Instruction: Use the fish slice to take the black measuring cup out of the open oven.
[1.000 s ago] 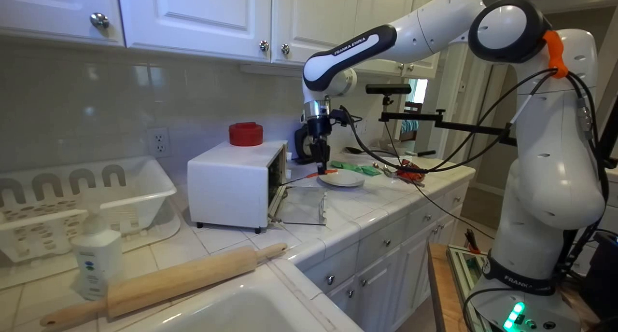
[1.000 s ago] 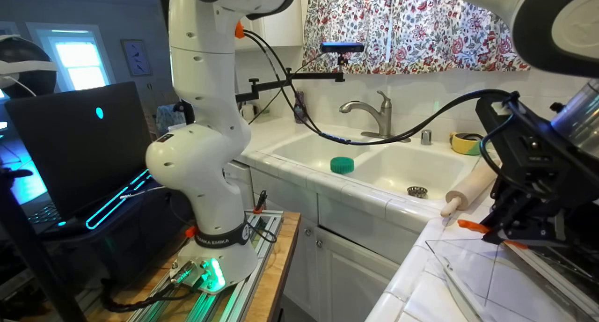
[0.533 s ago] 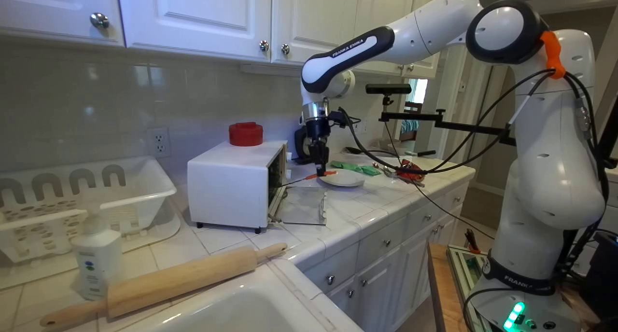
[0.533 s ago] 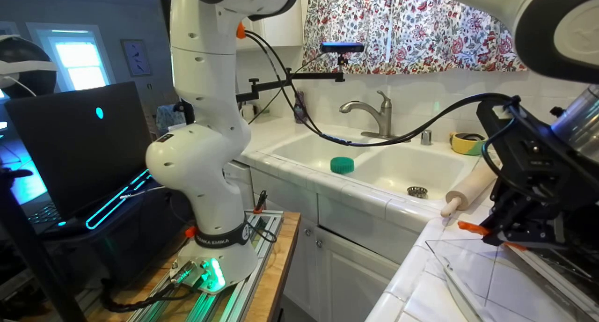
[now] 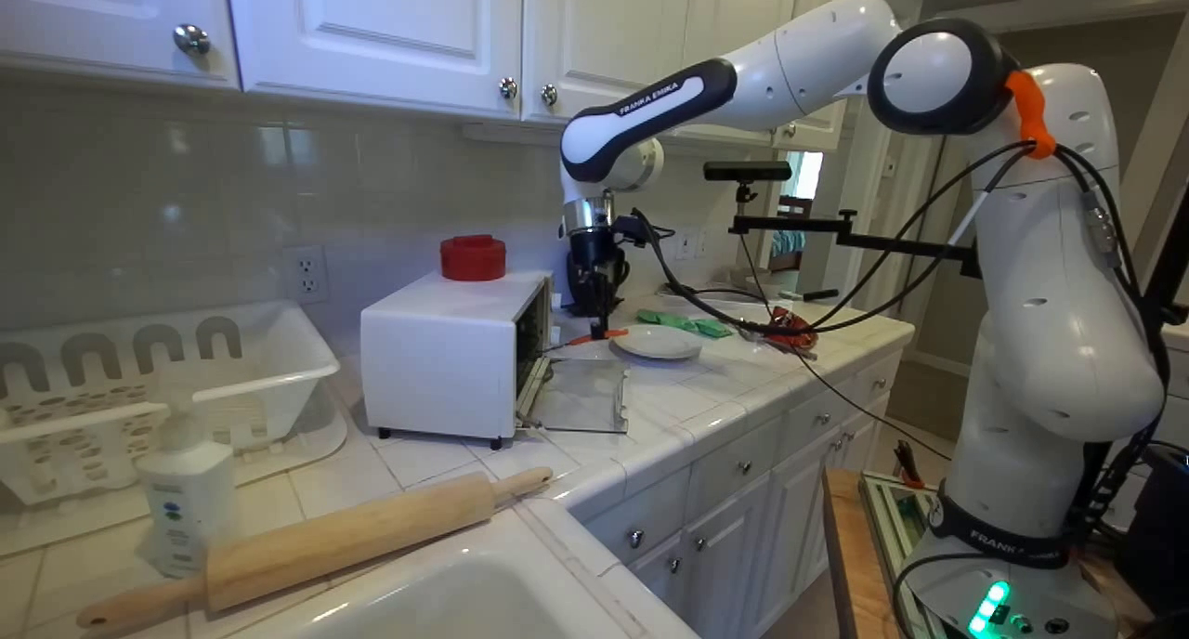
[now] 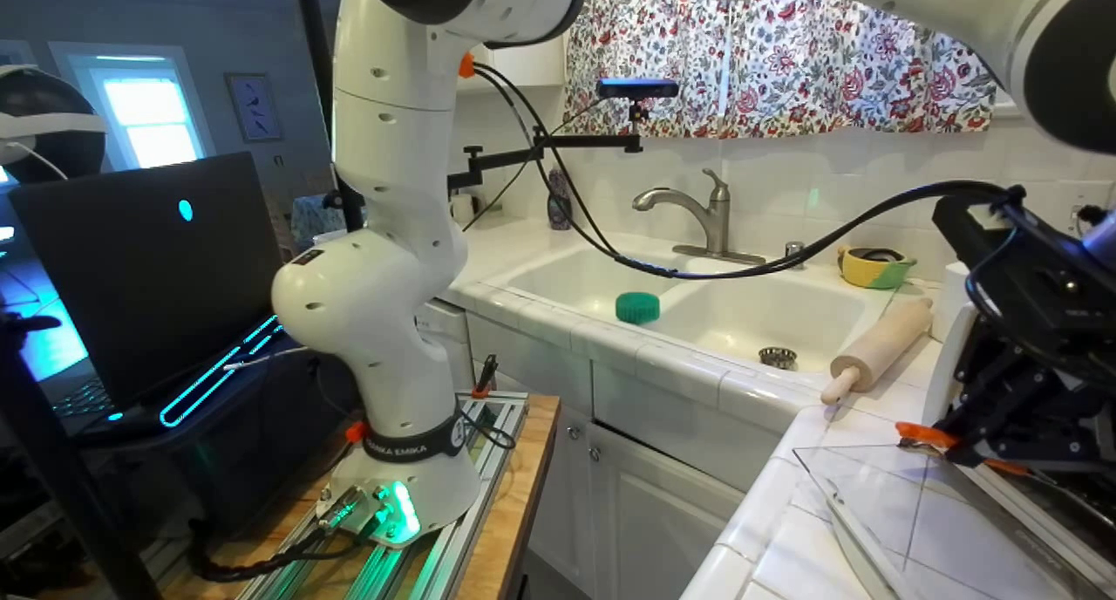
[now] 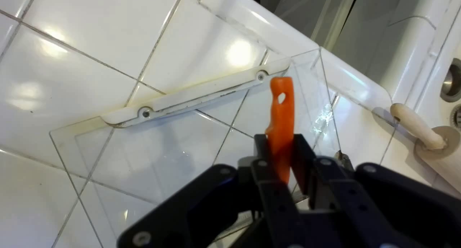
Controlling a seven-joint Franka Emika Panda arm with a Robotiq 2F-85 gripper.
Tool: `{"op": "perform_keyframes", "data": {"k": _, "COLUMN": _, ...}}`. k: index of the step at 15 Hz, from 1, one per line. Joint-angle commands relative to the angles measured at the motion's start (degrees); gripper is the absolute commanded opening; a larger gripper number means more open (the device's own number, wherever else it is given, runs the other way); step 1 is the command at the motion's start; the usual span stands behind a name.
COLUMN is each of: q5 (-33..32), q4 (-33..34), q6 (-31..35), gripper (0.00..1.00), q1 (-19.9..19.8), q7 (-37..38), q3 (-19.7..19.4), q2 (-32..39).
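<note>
The fish slice has an orange handle (image 5: 618,333), also in an exterior view (image 6: 924,433) and in the wrist view (image 7: 281,114). My gripper (image 5: 602,332) is shut on this handle, one finger on each side, as the wrist view (image 7: 279,141) shows. The slice's thin shaft (image 5: 555,348) points into the opening of the white oven (image 5: 437,370); its head is hidden inside. The oven's glass door (image 5: 583,397) is folded down over the counter and lies below the gripper in the wrist view (image 7: 155,161). The black measuring cup is hidden or out of view.
A red container (image 5: 473,258) stands on the oven. A white plate (image 5: 657,343) and green cloth (image 5: 683,322) lie beyond the door. A rolling pin (image 5: 348,543) and dish rack (image 5: 279,379) are on the oven's near side. A sink (image 6: 602,277) is beside the counter.
The gripper and the orange handle in it have moved towards the oven, mostly in the last half second. The arm has leaned forward with it. The oven and door have not moved.
</note>
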Motion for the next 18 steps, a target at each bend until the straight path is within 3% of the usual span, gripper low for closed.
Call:
{"op": "perform_keyframes", "data": {"k": 1, "q5": -0.6, "q4": 5.8, "q6": -2.6, "gripper": 0.05, "q1": -1.1, "q7": 0.7, "q3": 0.7, "q2": 3.9}}
{"op": "perform_keyframes", "data": {"k": 18, "q5": 1.6, "q4": 17.7, "q6": -4.0, "gripper": 0.05, "q1": -2.8, "q7": 0.9, "q3": 2.8, "q2": 12.6}}
